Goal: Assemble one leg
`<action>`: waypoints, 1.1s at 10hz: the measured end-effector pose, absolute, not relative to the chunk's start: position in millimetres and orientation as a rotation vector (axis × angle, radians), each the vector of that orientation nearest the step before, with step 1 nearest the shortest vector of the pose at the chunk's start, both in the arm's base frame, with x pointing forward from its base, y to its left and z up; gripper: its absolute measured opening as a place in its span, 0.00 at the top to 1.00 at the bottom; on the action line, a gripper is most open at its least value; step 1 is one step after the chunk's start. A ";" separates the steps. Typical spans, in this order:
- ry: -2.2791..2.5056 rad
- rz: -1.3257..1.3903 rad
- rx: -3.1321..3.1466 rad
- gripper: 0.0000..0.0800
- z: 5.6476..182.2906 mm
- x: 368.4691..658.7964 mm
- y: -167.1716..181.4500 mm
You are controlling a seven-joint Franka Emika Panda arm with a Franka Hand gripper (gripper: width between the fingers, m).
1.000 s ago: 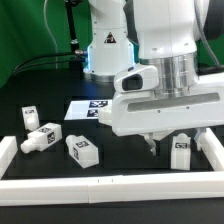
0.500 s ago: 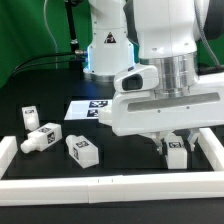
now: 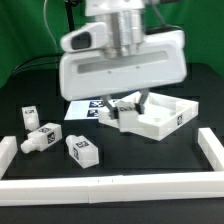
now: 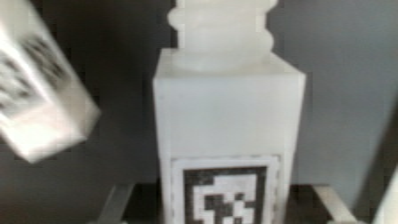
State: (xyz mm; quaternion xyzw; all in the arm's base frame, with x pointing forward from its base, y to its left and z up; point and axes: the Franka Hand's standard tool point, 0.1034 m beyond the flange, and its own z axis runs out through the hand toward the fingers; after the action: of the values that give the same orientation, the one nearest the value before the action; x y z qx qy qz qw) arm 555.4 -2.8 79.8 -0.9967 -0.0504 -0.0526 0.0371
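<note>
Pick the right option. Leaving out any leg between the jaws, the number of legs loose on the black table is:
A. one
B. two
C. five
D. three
D: the exterior view shows a first leg, a second leg and a third leg on the black table, while the held leg sits between the jaws.

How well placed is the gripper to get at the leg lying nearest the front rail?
Probably not yet: the gripper seems shut on another leg. Otherwise the way looks free: the front leg lies apart from its neighbours, with nothing above it.
</note>
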 end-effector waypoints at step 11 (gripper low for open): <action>-0.216 -0.195 -3.091 0.64 100.8 483.7 -104.0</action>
State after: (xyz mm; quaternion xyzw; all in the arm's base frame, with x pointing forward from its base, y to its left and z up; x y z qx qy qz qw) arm 483.7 -104.0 100.8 -0.9954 -0.0696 -0.0628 0.0186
